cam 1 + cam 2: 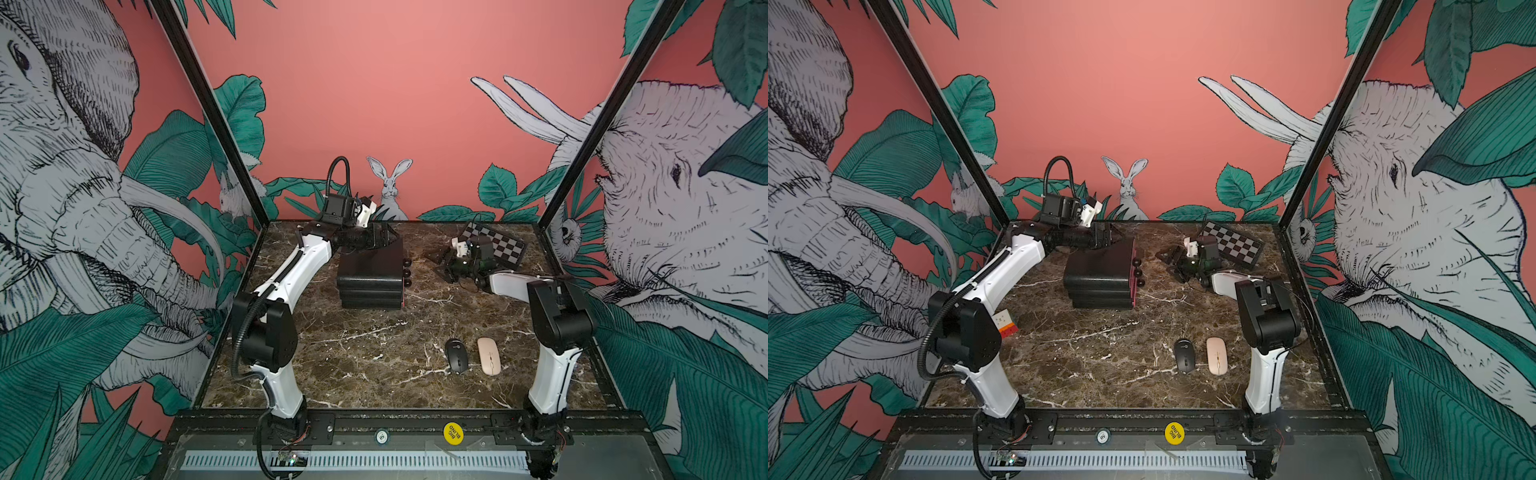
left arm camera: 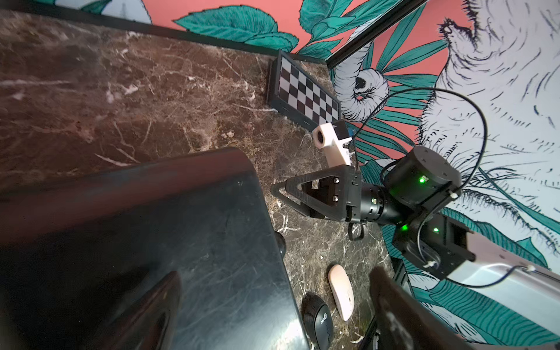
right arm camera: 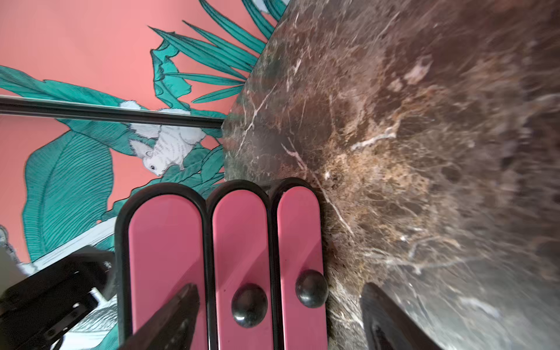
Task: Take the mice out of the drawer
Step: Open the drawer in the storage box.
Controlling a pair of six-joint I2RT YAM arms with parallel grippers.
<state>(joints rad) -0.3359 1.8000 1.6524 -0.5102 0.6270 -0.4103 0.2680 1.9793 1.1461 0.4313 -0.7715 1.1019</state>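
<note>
Two mice lie on the marble near the front right: a black one (image 1: pixel 456 355) (image 1: pixel 1184 355) and a slim pink-cream one (image 1: pixel 488 355) (image 1: pixel 1216 355). The black drawer unit (image 1: pixel 370 274) (image 1: pixel 1100 270) stands mid-table, and its three pink drawer fronts (image 3: pixel 242 236) are all pushed in. My right gripper (image 3: pixel 277 321) (image 1: pixel 442 266) is open and faces those fronts. Two black knobs (image 3: pixel 249 304) show between its fingers; a third is hidden behind one finger. My left gripper (image 2: pixel 272 309) (image 1: pixel 384 239) is open over the unit's top at the back. No mouse inside the drawers is visible.
A folded chessboard (image 1: pixel 496 247) (image 2: pixel 306 94) lies at the back right, close behind the right arm. A colour cube (image 1: pixel 1007 324) sits beside the left arm's elbow. Patterned walls and black frame posts enclose the table on three sides.
</note>
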